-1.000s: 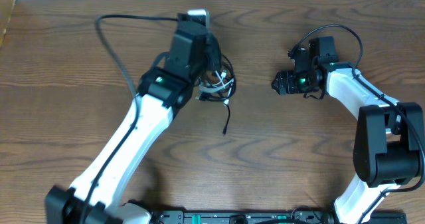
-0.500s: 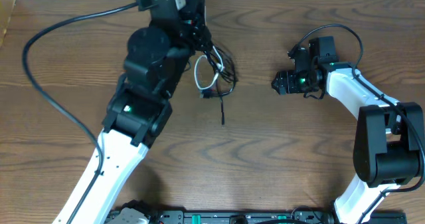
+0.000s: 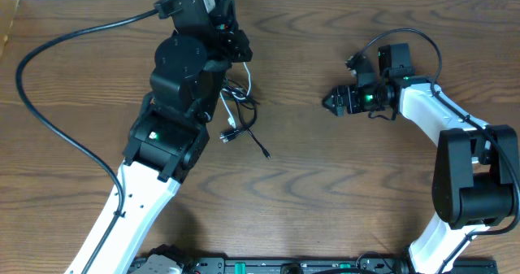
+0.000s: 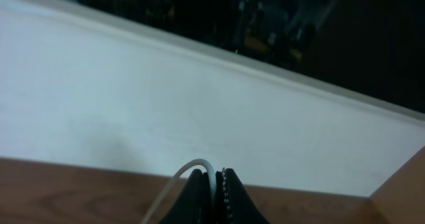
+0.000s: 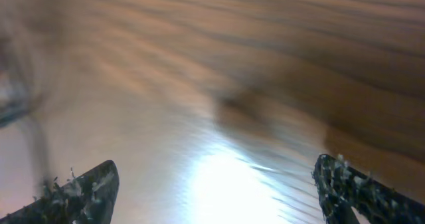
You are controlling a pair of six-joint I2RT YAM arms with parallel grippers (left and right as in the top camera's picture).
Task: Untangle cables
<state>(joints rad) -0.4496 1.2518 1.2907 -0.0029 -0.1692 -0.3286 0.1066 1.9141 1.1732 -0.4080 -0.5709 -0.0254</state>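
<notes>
The tangle of thin cables hangs below my raised left gripper at the upper middle of the table. The white cable loops through two black ones, and a black plug end trails on the wood. In the left wrist view my left gripper is shut on the white cable, which arches out of the fingers. My right gripper sits low over the table right of the tangle, apart from it. In the right wrist view it is open and empty over blurred wood.
A thick black cord runs from the left arm in a wide loop over the left side of the wooden table. A white wall strip lies beyond the table's far edge. The right arm's base stands at the right.
My left gripper has risen and swung left with the white cable, dragging the tangle left. The trailing black plug end has shifted left. My right gripper has edged slightly left.
</notes>
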